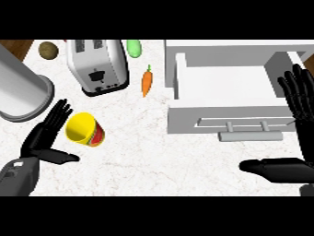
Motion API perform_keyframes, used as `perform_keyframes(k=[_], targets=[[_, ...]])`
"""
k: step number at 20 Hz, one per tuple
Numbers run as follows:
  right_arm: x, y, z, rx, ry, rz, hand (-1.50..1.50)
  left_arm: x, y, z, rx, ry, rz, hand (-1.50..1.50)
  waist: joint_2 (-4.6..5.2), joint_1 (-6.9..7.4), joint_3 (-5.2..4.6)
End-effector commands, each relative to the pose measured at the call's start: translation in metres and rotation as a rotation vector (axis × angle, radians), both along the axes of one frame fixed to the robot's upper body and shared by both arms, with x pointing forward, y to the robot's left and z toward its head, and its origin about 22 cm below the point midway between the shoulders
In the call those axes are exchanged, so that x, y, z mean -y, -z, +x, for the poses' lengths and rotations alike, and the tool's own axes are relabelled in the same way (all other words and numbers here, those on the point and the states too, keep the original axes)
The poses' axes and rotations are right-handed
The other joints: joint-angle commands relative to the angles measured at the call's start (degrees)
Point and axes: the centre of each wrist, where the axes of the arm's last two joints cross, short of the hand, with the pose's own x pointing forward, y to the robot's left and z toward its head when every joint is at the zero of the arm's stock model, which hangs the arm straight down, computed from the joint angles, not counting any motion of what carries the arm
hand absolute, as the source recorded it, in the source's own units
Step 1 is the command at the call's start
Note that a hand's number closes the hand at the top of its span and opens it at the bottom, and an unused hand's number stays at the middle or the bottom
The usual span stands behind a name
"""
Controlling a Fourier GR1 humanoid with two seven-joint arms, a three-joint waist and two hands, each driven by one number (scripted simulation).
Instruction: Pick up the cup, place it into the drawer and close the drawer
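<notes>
cup (86,130) beside left hand (45,138), fingers straight, unheld; right hand (307,120) splayed near drawer (227,92).

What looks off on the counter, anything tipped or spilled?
Nothing stands out. The yellow cup with a red side looks upright by the left hand, no spill visible. The white drawer is open, the orange carrot lies loose beside the silver toaster.
</notes>
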Motion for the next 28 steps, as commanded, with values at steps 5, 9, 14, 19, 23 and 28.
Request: perform_keyframes(k=[5, 9, 14, 19, 23, 28], targets=[[-0.011, -0.006, 0.004, -0.008, -0.006, 0.008, -1.5, 0.0, 0.021, -0.016, 0.066, 0.047, -0.076, -1.5, 0.32, -0.31, -0.12], [-0.004, -0.001, -0.007, 0.009, -0.029, -0.011, -1.5, 0.009, 0.02, -0.007, 0.069, 0.045, -0.079, -1.5, 0.26, -0.78, -0.1], [-0.014, 0.007, -0.007, -0.008, -0.029, 0.015, -1.5, 0.014, 0.019, -0.001, 0.082, 0.05, -0.071, -1.5, 0.41, -1.01, -0.14], [-0.013, -0.003, 0.009, 0.001, -0.036, -0.012, -1.5, 0.011, 0.017, 0.001, 0.085, 0.057, -0.088, -1.5, 0.64, -0.95, -0.2], [-0.007, 0.004, -0.004, -0.012, -0.022, 0.021, -1.5, 0.033, 0.022, 0.006, 0.085, 0.076, -0.119, -1.5, 0.35, -1.1, -0.13], [-0.006, -0.001, 0.004, -0.008, -0.042, 0.016, -1.5, 0.045, 0.018, 0.016, 0.084, 0.11, -0.179, -1.5, 0.54, -1.05, -0.15]])
